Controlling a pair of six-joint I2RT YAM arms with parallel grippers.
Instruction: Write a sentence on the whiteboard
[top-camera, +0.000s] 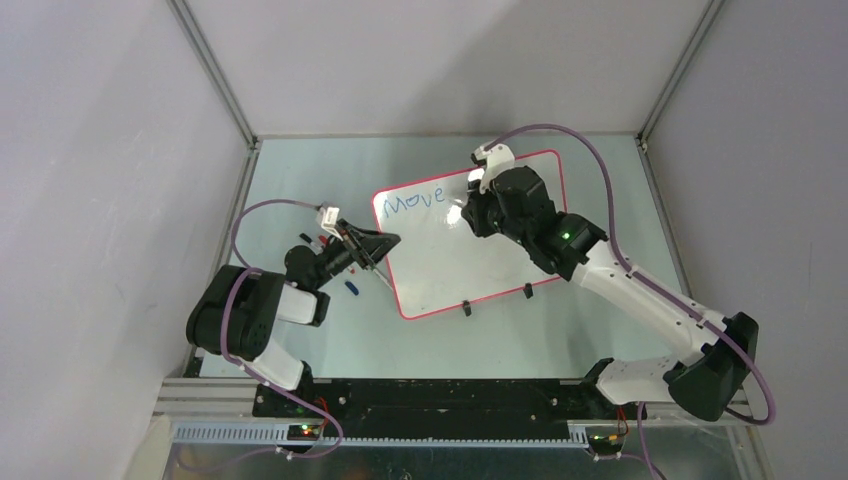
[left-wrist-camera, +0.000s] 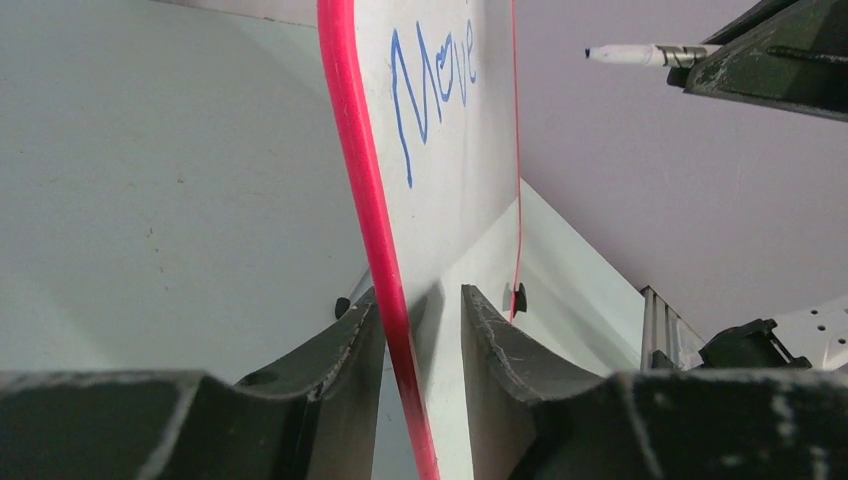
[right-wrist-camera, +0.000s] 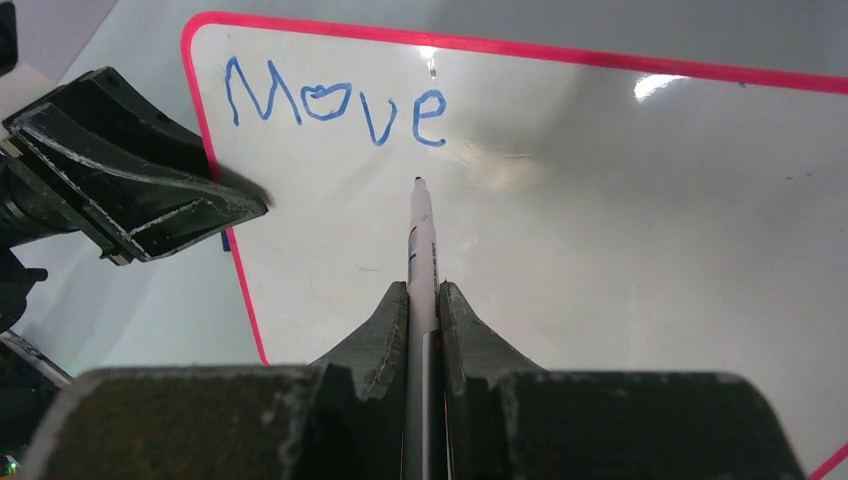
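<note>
Clamping a marker, the right hand hovers near the sentence; left hand straddles the whiteboard's edge.

whiteboard: right end cropped | marker: rear hidden inside right claw

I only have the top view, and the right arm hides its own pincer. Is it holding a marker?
Observer: Yes. The right wrist view shows the right pincer shut on a marker that pokes out ahead of it.
Operator: Is the tip on the board?
Observer: No. In the left wrist view the marker's tip hangs clear of the board's face.
Operator: And the left pincer?
Observer: Its fingers straddle the board's red left edge, one on each side. I cannot tell whether they squeeze it.
</note>
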